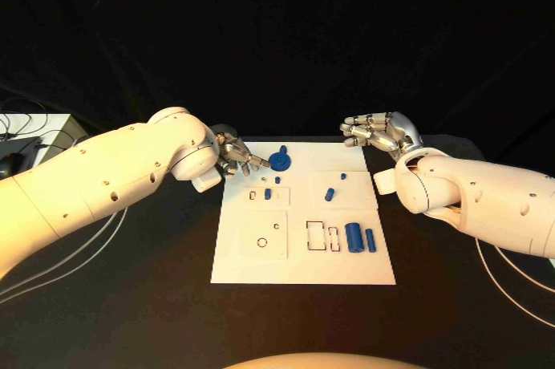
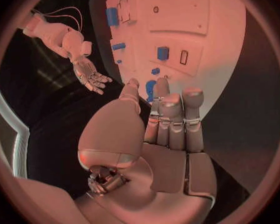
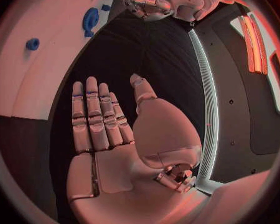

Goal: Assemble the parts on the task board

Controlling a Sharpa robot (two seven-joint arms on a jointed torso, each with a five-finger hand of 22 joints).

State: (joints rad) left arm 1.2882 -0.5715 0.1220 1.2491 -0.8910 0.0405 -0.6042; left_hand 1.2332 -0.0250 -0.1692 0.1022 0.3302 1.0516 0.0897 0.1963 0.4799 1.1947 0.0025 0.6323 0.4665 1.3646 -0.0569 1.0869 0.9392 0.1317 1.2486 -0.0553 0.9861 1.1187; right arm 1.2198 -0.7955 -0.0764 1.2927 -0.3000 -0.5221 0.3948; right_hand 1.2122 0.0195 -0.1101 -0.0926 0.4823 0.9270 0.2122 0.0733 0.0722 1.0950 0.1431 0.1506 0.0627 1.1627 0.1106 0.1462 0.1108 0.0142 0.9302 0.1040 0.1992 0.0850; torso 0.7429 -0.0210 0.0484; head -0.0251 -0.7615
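The task board lies flat in the middle of the black surface, between the two arms. The left hand hovers at the board's far left corner, its fingers partly curled toward the thumb, holding nothing. Just beyond those fingertips sits a large round blue part with a stem rising from it — close to the fingers, though whether they touch it cannot be told. A small blue peg and a short blue piece lie on the board just past that round part, nearer the robot.

The right hand hangs above the dark surface off the board's far right corner, palm open, its fingers extended side by side with the thumb apart — nothing in it. Toward the board from these fingers lie a small blue peg and a slanted blue piece. Well away from both hands, on the board's near right part, two blue cylinders lie side by side next to rectangular outlines.
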